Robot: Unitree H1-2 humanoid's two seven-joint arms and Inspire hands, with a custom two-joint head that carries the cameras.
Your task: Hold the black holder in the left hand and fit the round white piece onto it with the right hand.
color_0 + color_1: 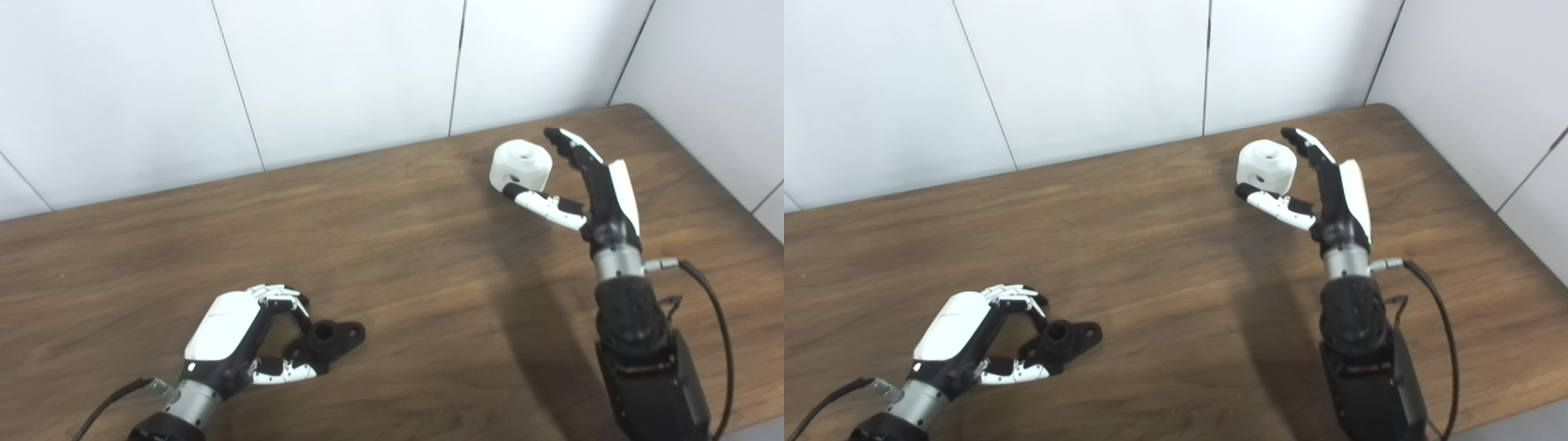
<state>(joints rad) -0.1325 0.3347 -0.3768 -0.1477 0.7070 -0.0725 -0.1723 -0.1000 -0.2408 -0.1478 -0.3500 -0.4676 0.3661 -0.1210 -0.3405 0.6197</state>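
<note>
The black holder (pixel 331 335) lies flat on the wooden table (pixel 398 245) near the front left, a short tube with flanges on either side. My left hand (pixel 236 337) curls around its near end, fingers (pixel 282 295) above and thumb below, with a gap still showing; the holder rests on the wood. At the far right stands the round white piece (pixel 522 164), a short cylinder with a hole on top and one in its side. My right hand (pixel 603 196) is open beside it, fingers stretched along its right side and thumb reaching under its front.
White wall panels (pixel 343 73) run close behind the table and along its right side. The table's rounded back right corner (pixel 637 110) lies just beyond the right hand. A black cable (pixel 716 318) hangs from the right wrist.
</note>
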